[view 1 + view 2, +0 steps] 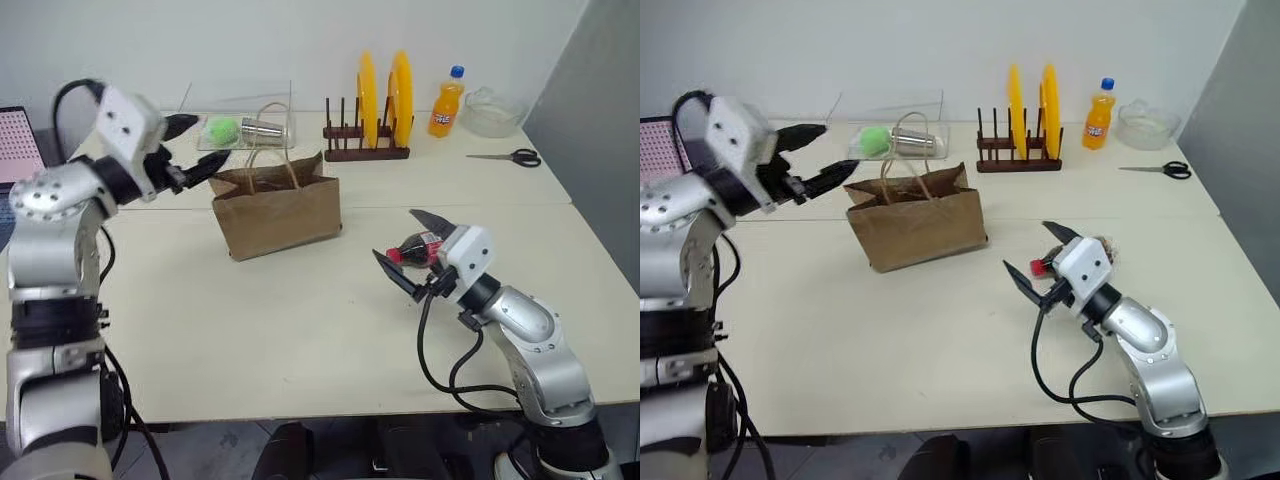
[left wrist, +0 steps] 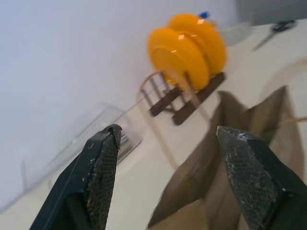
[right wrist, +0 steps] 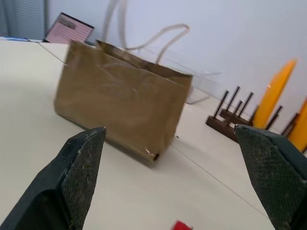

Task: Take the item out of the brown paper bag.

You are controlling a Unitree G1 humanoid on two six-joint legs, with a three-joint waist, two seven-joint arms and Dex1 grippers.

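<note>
Left gripper [image 1: 196, 150] up at bag's left rim, jaws apart, nothing between them; brown paper bag [image 1: 278, 212] upright on table [image 1: 250, 330], handles up, just right of that gripper. Item [image 1: 415, 246], dark bottle with red label, already out of bag and well right of it, lying on table right behind right gripper [image 1: 404, 250], jaws spread wide, nothing clamped; whether touching, cannot tell. Judged as release and retreat: draw right gripper straight back, near side, without nudging bottle into a roll; lift left gripper clear of handles, no snagging.
</note>
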